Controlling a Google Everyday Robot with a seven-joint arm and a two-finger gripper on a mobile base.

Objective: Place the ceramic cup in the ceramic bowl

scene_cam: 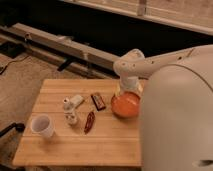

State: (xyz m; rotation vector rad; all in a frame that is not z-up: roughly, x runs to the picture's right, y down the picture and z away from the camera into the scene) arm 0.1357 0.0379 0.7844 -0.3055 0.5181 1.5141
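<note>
Trouble ahead: hand (128, 89) hovered over bowl (125, 106), its state impossible to tell; reaching cup (42, 125), well apart from bowl, could topple bottles (74, 102) between.

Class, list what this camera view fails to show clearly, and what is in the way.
Ceramic bowl: right side hidden behind the robot's body.
Gripper, above the bowl's far rim: whether it touches the bowl is unclear.
Wooden table: right end hidden by the same body.
Dark packet: label too small.
</note>
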